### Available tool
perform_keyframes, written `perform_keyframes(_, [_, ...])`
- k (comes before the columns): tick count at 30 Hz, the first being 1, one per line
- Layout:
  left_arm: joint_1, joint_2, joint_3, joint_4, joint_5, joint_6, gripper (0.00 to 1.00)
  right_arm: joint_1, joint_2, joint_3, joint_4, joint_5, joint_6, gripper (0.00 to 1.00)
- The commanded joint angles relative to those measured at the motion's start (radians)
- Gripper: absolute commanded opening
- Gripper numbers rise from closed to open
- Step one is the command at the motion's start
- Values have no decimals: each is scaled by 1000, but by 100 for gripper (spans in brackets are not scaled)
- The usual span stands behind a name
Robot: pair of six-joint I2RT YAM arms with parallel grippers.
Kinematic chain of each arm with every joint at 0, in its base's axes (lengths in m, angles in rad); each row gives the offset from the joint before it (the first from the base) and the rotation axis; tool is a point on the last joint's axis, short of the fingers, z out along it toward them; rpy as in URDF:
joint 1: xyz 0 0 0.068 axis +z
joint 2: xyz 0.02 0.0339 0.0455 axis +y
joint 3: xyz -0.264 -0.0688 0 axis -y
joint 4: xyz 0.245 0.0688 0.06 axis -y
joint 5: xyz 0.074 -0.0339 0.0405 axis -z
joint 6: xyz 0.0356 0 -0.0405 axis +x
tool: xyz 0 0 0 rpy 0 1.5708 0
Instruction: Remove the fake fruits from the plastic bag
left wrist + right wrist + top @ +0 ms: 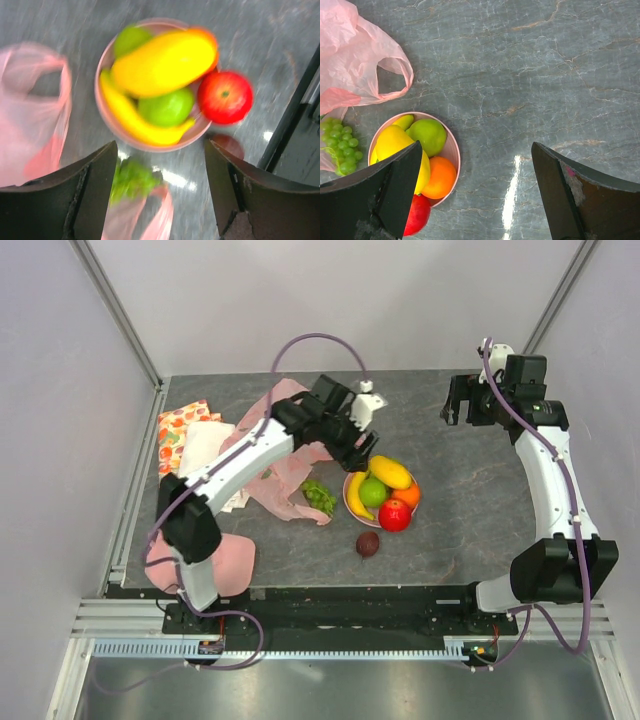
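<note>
A pink plate (349, 486) holds a yellow mango (390, 472), a banana (356, 496), a green apple (373, 491) and an orange (408, 495). A red apple (394, 514) leans on the plate's near rim. A dark plum (367, 543) lies on the table. Green grapes (319, 496) lie at the mouth of the pale-pink plastic bag (285, 470). My left gripper (361, 448) moves fast, open and empty, high over the table by the plate (105, 55) and bag (30, 125). My right gripper (458, 405) is open and empty at the far right, high over bare table.
A fruit-printed cloth (178, 428) and a white cloth (205, 445) lie at the far left. A pink cloth (232, 562) sits by the left arm's base. The table's near edge has a black rail (330, 595).
</note>
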Motion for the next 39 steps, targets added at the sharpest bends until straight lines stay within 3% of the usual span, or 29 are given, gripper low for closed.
perform_keyframes(1, [45,-171,-189,-13,-9,9,78,-5,-2,15,27,-14,-1,98])
perform_keyframes(5, [45,-235,-425,31,-62,4,82,-5,9,18,35,-21,7,98])
perform_keyframes(6, [45,-229,-482,43,-64,23,91,-5,10,22,37,-25,10,98])
perform_keyframes(13, [47,-221,-597,173,-177,225,98,-5,18,28,43,-35,13,98])
perform_keyframes(18, [47,-200,-542,169,-145,369,95,-7,15,23,44,-40,16,98])
perform_keyframes(22, [47,-182,-453,7,19,546,92,-7,14,22,44,-40,36,98])
perform_keyframes(30, [47,-65,-376,-127,-21,906,90,-9,24,29,44,-35,31,98])
perform_keyframes(36, [47,44,-315,-138,-84,997,86,-9,30,32,44,-35,33,98])
perform_keyframes(39, [47,58,-321,-132,-98,1021,78,-9,32,29,43,-34,33,98])
